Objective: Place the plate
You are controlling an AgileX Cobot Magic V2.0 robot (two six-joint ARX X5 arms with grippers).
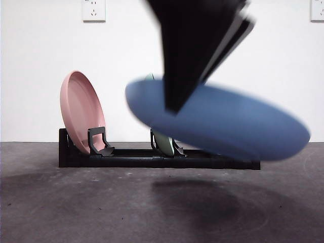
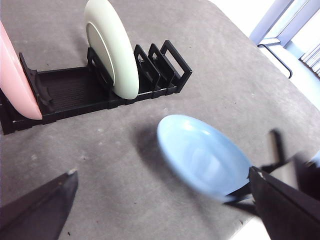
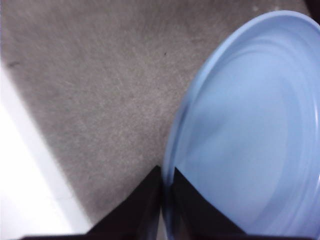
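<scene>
The work surface is a grey, matte table top with a fine grainy texture. Behind it stands a plain white wall. Two white electrical outlets are mounted high on this wall: one toward the left, one at the far right edge. Beyond the table's far corner, a bright, overexposed floor area shows a pale frame. Lighting is even.

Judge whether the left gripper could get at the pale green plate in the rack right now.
Probably not: the left gripper is open and holds nothing, but the blue plate held by the right gripper is in the way between it and the pale green plate.
</scene>
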